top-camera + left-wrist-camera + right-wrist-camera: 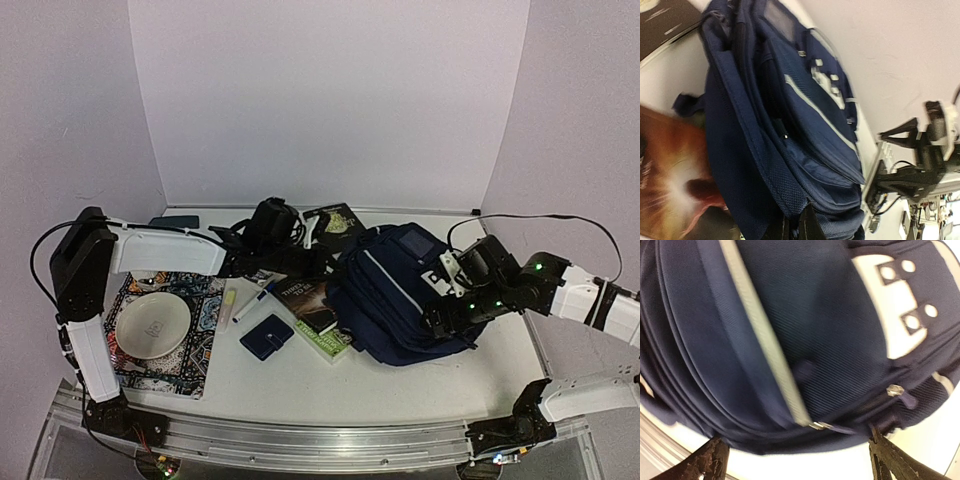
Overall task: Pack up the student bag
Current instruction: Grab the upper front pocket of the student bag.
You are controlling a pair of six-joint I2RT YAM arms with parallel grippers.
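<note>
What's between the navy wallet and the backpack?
A brown-covered book, seen in the top external view, lies between the wallet and the student bag.

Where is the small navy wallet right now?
In the top view the small flat navy wallet lies on the white table left of centre, between the patterned mat holding a white bowl and the green-edged book, just below a blue-and-white pen.

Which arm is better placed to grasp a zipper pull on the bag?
Right. The right gripper is open at the bag, a zipper pull just ahead of it. The left gripper seems shut on the bag's edge.
</note>
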